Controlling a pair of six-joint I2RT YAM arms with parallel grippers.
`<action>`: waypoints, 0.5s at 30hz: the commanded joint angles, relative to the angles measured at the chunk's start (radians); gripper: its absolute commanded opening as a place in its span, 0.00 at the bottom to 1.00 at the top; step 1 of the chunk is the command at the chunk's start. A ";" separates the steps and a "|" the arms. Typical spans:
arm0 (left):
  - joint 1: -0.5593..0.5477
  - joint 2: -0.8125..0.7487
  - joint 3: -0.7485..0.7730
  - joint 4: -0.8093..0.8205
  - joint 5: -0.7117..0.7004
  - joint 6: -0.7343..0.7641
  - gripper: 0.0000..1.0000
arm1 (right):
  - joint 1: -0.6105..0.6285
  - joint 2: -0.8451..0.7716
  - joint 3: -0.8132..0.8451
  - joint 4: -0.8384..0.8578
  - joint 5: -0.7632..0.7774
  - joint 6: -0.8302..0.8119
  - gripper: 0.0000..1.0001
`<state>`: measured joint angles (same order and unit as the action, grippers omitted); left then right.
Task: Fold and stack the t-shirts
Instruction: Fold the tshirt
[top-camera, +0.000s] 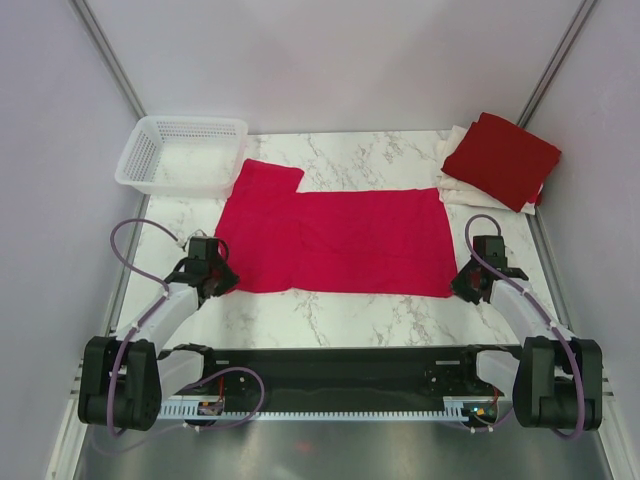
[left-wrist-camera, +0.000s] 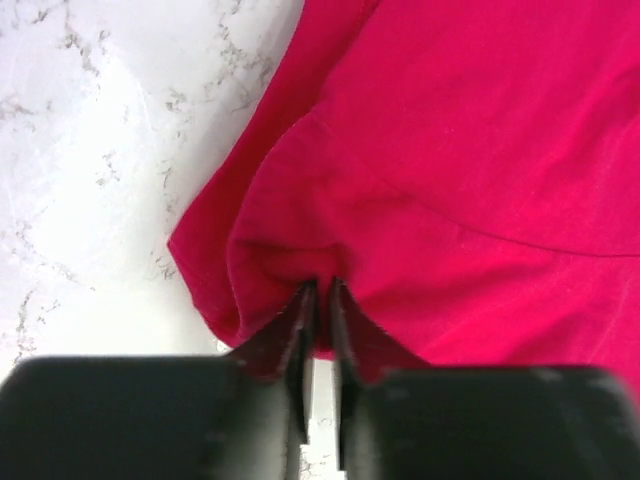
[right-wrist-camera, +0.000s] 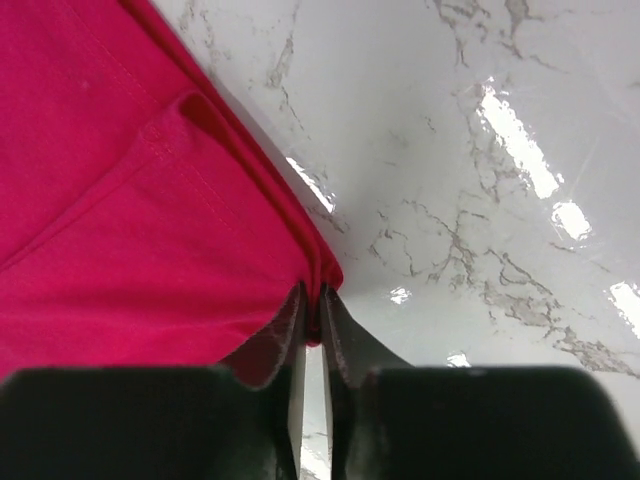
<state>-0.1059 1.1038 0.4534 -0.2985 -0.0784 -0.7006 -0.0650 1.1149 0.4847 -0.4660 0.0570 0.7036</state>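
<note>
A bright crimson t-shirt (top-camera: 340, 240) lies spread flat across the middle of the marble table, one sleeve pointing toward the basket. My left gripper (top-camera: 215, 283) is shut on its near left corner; the left wrist view shows the cloth (left-wrist-camera: 430, 170) pinched between the fingertips. My right gripper (top-camera: 462, 290) is shut on its near right corner, with the hem (right-wrist-camera: 150, 200) bunched between the jaws. A folded darker red t-shirt (top-camera: 503, 158) lies on top of folded white t-shirts (top-camera: 455, 185) at the back right.
A white plastic mesh basket (top-camera: 182, 152) stands at the back left. Bare marble (top-camera: 350, 315) lies between the shirt and the arm bases. Grey walls close in the table on both sides.
</note>
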 joint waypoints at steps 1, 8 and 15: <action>0.008 0.007 0.011 0.055 -0.032 0.007 0.10 | -0.010 0.006 0.005 0.030 0.000 -0.004 0.13; 0.008 -0.080 -0.007 0.022 0.051 0.004 0.02 | -0.056 -0.032 0.048 -0.031 -0.023 -0.009 0.00; 0.008 -0.209 -0.002 -0.112 0.072 -0.014 0.02 | -0.116 -0.127 0.084 -0.135 -0.016 -0.013 0.00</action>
<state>-0.1024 0.9367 0.4435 -0.3462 -0.0257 -0.6956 -0.1497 1.0267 0.5304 -0.5484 0.0273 0.7021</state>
